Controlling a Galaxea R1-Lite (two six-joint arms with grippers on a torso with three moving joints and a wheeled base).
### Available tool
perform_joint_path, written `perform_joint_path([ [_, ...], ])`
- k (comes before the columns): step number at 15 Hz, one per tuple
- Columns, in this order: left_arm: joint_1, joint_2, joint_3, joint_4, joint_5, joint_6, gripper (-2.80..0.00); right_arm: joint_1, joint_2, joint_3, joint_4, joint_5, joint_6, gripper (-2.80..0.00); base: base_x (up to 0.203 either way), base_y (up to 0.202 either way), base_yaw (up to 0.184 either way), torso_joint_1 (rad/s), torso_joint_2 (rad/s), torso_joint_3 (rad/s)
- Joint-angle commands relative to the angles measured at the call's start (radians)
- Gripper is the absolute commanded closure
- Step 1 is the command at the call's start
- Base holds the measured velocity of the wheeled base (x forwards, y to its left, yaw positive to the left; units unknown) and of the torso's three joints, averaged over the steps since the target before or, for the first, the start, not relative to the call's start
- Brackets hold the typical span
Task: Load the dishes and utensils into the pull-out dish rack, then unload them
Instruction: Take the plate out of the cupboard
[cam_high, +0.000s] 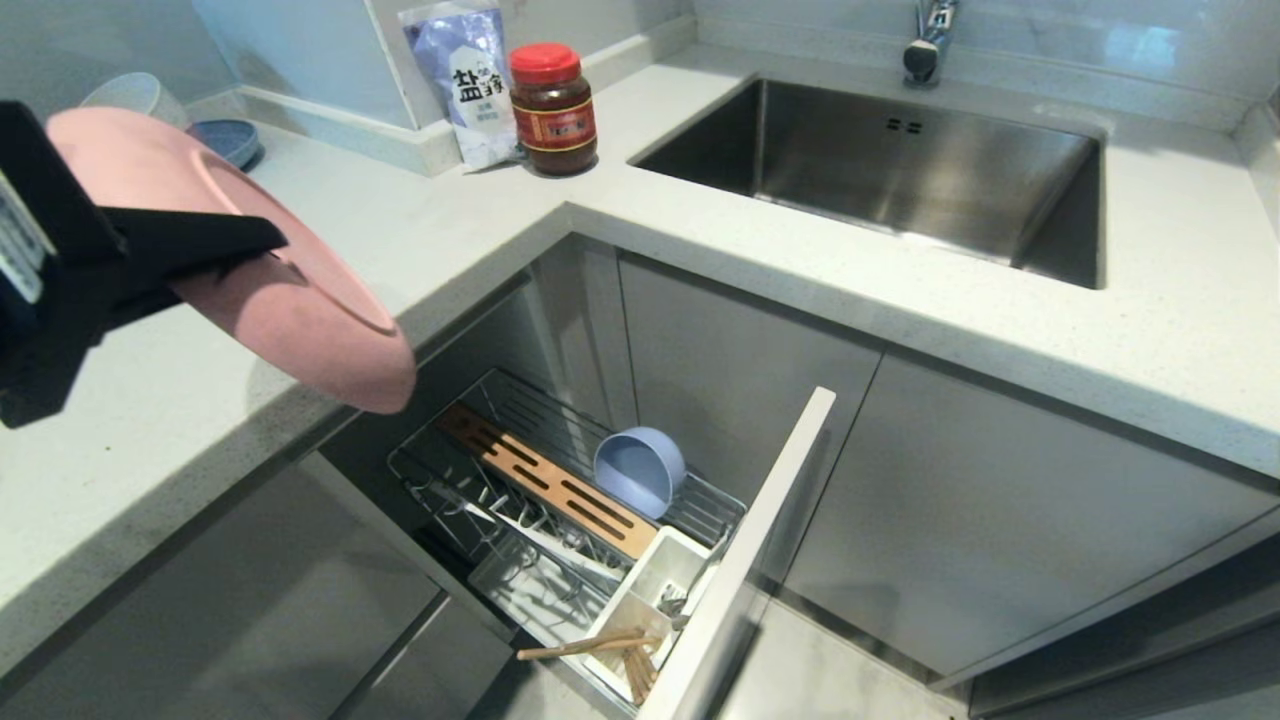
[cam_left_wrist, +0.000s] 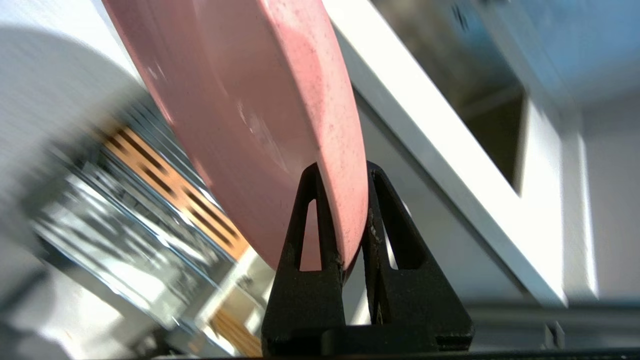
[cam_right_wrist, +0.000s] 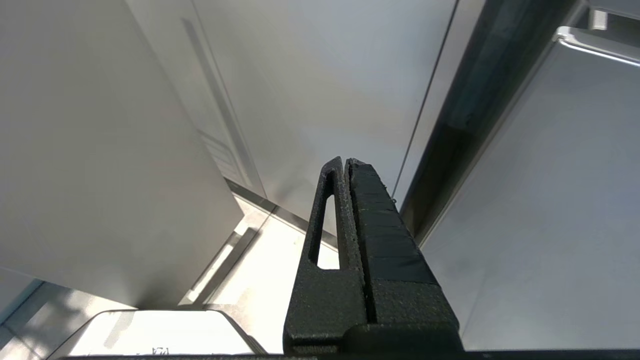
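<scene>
Head view: the left gripper (cam_high: 262, 236) pinches the pink plate (cam_high: 300, 300), tilted in the air over the countertop (cam_high: 480, 240); the blue-grey bowl (cam_high: 640, 470) sits in the pull-out dish rack (cam_high: 560, 500). Left wrist view: fingers (cam_left_wrist: 305, 220) clamp the plate's rim. Right wrist view: the right gripper (cam_right_wrist: 346, 162) is pressed together beside cabinet doors (cam_right_wrist: 300, 100).

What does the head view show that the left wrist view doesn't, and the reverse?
Head view only: the blue-grey bowl in the wire rack, the chopsticks in the white cutlery cup, the sink and the red-lidded jar.

Left wrist view only: both black fingers pinching the plate's rim from either side.

Both: the pink plate held tilted by the left gripper over the counter edge, and the slotted wooden board below.
</scene>
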Motion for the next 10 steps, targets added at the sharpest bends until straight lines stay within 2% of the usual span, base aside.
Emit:
perform_joint_path([
  [1,0.088,-0.035,-0.03,0.0,0.003,0.037,0.0,0.001,-0.003,0.002,0.0,0.0,0.0,0.0,0.0,0.0,0.0,0.0,0.0,0.0],
  [6,0.41,-0.023,-0.051,0.003,-0.013,0.217,0.0,0.001,-0.004,0.002,0.0,0.0,0.0,0.0,0.0,0.0,0.0,0.0,0.0,0.0],
  [8,0.542,0.007,-0.08,0.005,-0.052,0.338,0.0,0.001,-0.003,0.002,0.001,0.0,0.0,0.0,0.0,0.0,0.0,0.0,0.0,0.0],
  [10,0.607,0.086,-0.158,0.005,-0.072,0.496,0.0,0.0,-0.004,0.002,0.0,0.0,0.0,0.0,0.0,0.0,0.0,0.0,0.0,0.0],
])
